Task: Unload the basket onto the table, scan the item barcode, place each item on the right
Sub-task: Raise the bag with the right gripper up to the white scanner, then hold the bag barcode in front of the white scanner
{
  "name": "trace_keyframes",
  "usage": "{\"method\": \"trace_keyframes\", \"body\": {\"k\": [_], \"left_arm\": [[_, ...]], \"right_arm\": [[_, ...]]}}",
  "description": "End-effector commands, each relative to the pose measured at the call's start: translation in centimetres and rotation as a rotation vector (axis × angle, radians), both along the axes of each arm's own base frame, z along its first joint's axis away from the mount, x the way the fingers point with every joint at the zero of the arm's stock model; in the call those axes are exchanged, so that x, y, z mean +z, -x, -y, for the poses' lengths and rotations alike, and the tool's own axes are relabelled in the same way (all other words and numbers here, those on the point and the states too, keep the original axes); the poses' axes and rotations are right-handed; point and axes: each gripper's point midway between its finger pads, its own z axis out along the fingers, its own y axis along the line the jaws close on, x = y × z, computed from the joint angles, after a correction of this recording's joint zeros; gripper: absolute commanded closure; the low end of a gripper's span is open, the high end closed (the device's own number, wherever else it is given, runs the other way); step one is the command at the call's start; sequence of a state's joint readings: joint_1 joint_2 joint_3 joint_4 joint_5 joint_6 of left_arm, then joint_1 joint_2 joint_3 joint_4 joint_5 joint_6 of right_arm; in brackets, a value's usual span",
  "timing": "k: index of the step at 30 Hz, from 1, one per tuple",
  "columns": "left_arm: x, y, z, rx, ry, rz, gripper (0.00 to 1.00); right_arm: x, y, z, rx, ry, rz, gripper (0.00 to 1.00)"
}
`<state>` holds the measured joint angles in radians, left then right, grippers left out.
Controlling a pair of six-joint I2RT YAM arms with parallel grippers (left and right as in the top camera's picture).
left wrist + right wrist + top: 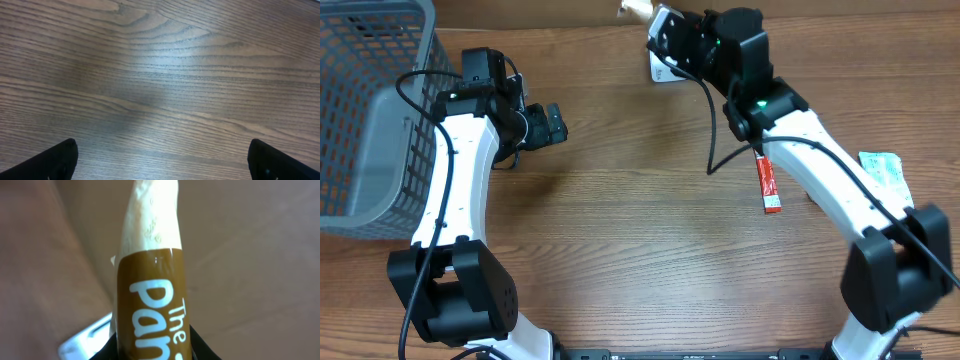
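Right gripper (154,352) is pinching the wrapped bread snack (150,280) low on its brown label band, at the far edge of the table (620,250). Left gripper (162,160) is spread wide over bare wood. Snack looks light, soft and slick in its film, so grip on the label band and squeeze gently, or it may crush or slip.

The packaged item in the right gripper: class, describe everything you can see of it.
The packaged item is long and narrow: a pale, bread-like end shows above a glossy brown label with white lettering, "The Pan", the rest cut off. The wrapper looks like shiny plastic. It points away from the right gripper, which is shut on its lower part. Nothing else visibly touches it, and no barcode shows.
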<state>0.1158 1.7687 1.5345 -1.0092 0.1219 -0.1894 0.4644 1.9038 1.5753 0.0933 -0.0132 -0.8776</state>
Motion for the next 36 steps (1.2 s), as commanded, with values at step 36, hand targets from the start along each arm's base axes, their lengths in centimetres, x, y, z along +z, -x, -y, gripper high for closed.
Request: {"method": "trace_keyframes", "body": {"k": [36], "left_arm": [[1.4, -0.4, 0.1, 0.013, -0.004, 0.037, 0.0]], "right_arm": [[-8.8, -6.3, -1.5, -0.084, -0.021, 0.158, 0.96]]}}
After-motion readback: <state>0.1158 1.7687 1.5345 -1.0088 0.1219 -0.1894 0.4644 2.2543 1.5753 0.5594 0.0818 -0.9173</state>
